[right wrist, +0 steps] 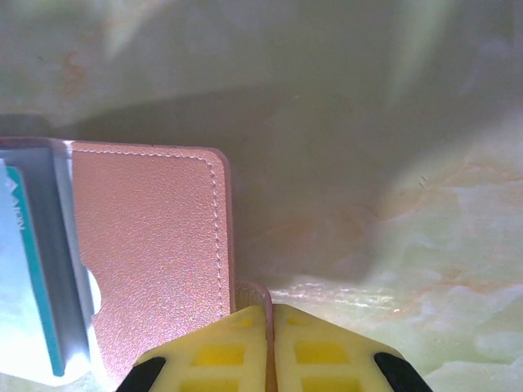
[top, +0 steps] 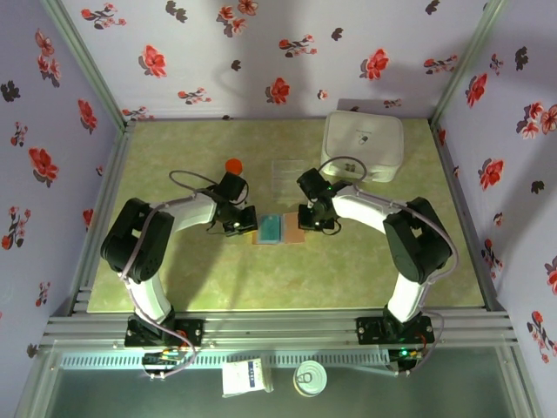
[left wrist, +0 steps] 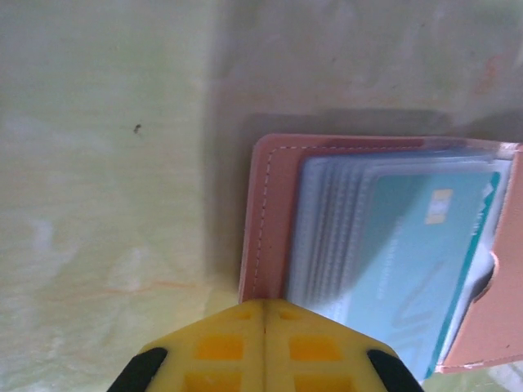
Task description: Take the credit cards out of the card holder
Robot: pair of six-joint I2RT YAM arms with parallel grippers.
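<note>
The holder [top: 295,233] lies open and flat on the green table [top: 348,270], mid-table between the two arms. Its brown flaps face outward, with clear sleeves in the middle. A teal card [left wrist: 417,269] sits inside the top sleeve, and more sleeves are stacked under it; whether they hold cards I cannot tell. The left gripper [left wrist: 263,304] is at the holder's left flap with its yellow fingers [left wrist: 221,347] pressed fully together. Their tips meet the flap's near edge, but I cannot tell whether any leather is caught between them. The right gripper [right wrist: 270,307] is at the right flap, its jaws nearly together with a thin strip of brown leather pinched between them at the flap's near corner. A white box [top: 364,146] stands at the far right. A clear tray [top: 287,174] lies just left of it, apart from the holder.
</note>
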